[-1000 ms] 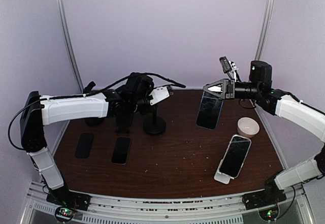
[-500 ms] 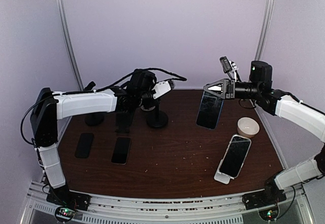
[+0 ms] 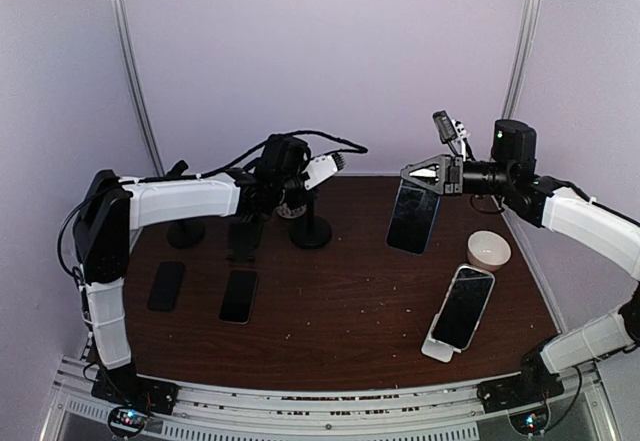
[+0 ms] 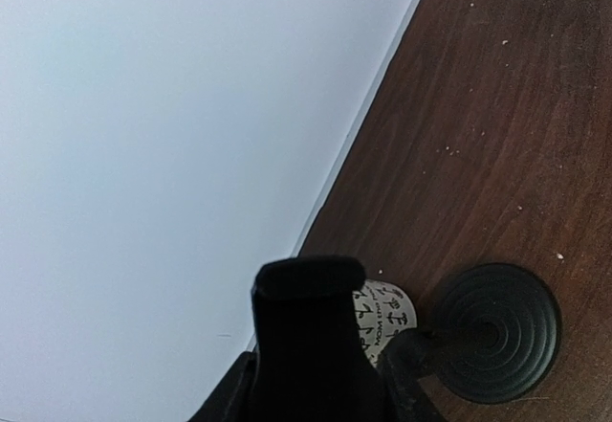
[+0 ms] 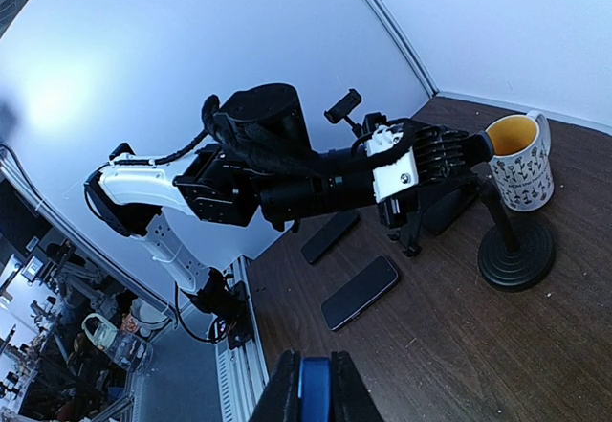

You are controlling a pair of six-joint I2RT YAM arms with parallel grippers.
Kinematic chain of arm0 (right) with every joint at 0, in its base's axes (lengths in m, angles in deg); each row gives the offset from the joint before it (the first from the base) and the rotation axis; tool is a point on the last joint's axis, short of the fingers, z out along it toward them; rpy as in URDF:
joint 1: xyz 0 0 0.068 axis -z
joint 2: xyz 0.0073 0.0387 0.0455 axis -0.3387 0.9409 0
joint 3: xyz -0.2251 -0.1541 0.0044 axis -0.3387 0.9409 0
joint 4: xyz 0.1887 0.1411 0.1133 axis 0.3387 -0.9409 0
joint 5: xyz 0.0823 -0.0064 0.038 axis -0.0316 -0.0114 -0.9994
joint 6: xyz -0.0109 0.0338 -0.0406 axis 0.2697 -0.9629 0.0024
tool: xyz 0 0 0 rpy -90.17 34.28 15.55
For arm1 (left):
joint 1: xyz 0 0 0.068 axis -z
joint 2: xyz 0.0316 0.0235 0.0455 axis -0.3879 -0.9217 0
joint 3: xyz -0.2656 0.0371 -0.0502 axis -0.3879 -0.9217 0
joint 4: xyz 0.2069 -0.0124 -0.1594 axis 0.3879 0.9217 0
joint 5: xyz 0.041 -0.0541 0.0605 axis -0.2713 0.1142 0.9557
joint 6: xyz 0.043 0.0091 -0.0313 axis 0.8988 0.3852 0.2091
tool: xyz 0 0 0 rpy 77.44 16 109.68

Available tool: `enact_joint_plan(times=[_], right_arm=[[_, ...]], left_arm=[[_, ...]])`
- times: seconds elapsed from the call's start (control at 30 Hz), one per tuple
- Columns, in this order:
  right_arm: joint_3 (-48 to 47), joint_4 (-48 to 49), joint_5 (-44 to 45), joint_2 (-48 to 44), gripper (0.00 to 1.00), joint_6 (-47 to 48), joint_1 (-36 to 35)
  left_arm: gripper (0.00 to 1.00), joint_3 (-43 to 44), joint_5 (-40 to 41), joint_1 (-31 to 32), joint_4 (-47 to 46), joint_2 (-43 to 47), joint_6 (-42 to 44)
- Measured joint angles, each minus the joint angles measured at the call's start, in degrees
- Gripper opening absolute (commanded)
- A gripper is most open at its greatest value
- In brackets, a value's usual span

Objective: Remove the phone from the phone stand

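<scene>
Dark glass faces the near edge of the table [image 3: 340, 331]: this is the phone [image 3: 414, 216], clamped by its top edge in my right tool [image 3: 415, 175]. Its long axis runs close to vertical, top end in the tool and lower end pointing down at the table, leaning slightly so that the bottom sits a little to the left of the top. I cannot tell whether the lower end touches the table. In the right wrist view the two fingers are closed on the phone's thin blue edge.

My right arm reaches in from the right side, forearm raised and roughly level, with the wrist turned so that the tool points left across the table.

My left arm stretches along the far-left part of the table, forearm nearly level. My left tool [image 3: 333, 164] sits above the black stand [image 3: 311, 233]. In the left wrist view one black finger lies just beside the stand's post. I cannot tell whether this tool is open or closed. A patterned mug [image 5: 517, 164] stands just behind the black stand.

Well apart from the held phone, at near right, a second phone [image 3: 463, 306] leans on a white stand [image 3: 437, 349], with a white bowl [image 3: 489, 249] beyond it. Two more phones [image 3: 166, 285] [image 3: 238, 295] lie flat at near left
</scene>
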Motion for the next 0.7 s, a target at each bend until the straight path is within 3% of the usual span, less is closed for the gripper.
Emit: enact_joint_plan(times=[0.2, 0.4, 0.5, 0.53, 0.7], right_arm=[[0.0, 0.0, 0.0, 0.3, 0.0, -0.1, 0.0], [0.0, 0.0, 0.0, 0.6, 0.0, -0.2, 0.0], [0.0, 0.0, 0.0, 0.6, 0.0, -0.2, 0.0], [0.0, 0.0, 0.0, 0.6, 0.0, -0.3, 0.0], [-0.2, -1.5, 1.1, 0.6, 0.0, 0.3, -0.8]], left_arm=[[0.61, 0.0, -0.9, 0.0, -1.2, 0.0, -0.6], [0.72, -0.3, -3.4, 0.0, -2.5, 1.6, -2.0], [0.95, -1.4, -5.0, 0.0, -2.5, 4.1, -3.5], [0.97, -2.0, -5.4, 0.0, -2.5, 5.3, -4.1], [0.98, -7.0, -6.2, 0.0, -3.7, 13.0, -7.6]])
